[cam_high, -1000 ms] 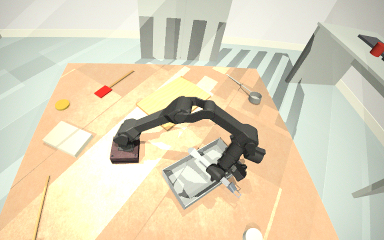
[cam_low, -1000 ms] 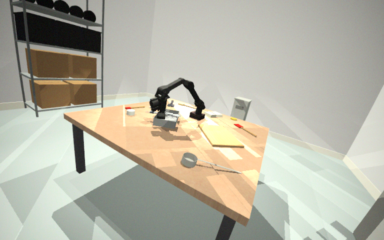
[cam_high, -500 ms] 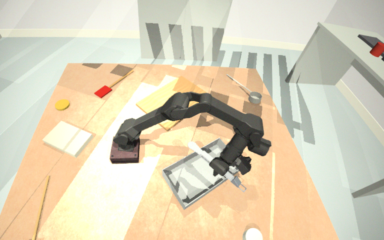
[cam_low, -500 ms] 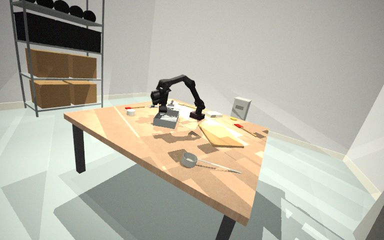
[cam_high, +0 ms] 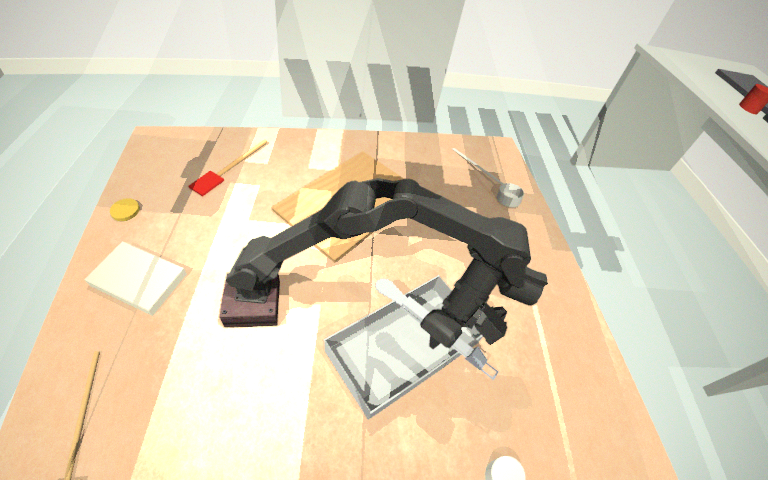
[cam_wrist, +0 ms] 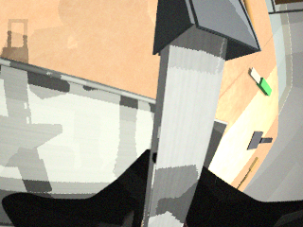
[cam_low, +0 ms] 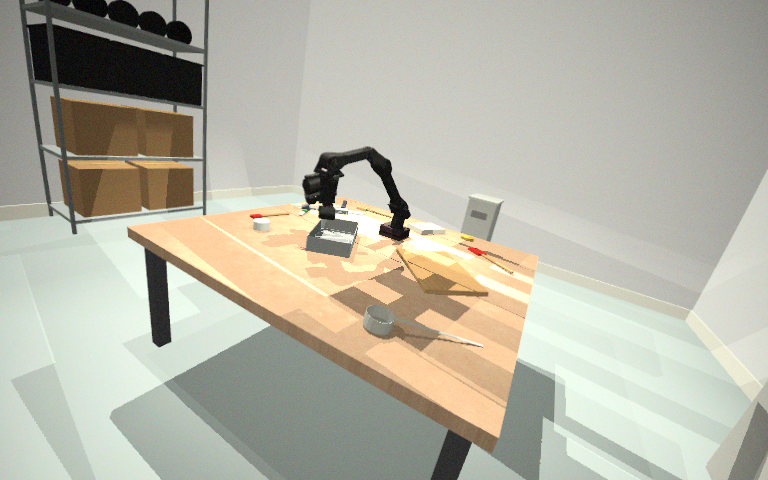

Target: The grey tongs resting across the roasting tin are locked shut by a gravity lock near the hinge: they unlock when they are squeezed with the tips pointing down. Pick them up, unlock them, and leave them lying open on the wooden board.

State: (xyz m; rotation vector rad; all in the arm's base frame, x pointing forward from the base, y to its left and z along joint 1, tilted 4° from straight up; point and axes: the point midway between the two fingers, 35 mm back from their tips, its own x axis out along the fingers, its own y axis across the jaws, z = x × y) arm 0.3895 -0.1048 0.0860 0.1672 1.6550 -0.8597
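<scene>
Jaws of the gripper (cam_high: 461, 331) clamp the tongs (cam_high: 421, 314) near their hinge, lifting them off the tin (cam_high: 348, 362).

Your arm (cam_high: 396, 217) is matte dark grey, almost black, built of blocky links with rounded joint housings. Its base (cam_high: 249, 305), left of centre in the top view, is a dark maroon square plate with small corner screws.

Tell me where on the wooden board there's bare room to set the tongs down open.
The board's far corner and its left half, toward the red spatula, show bare. The arm's elbow hangs over its right side, so that part is hidden from above. Around the tin it is crowded: the gripper is shut on the tongs there.
</scene>
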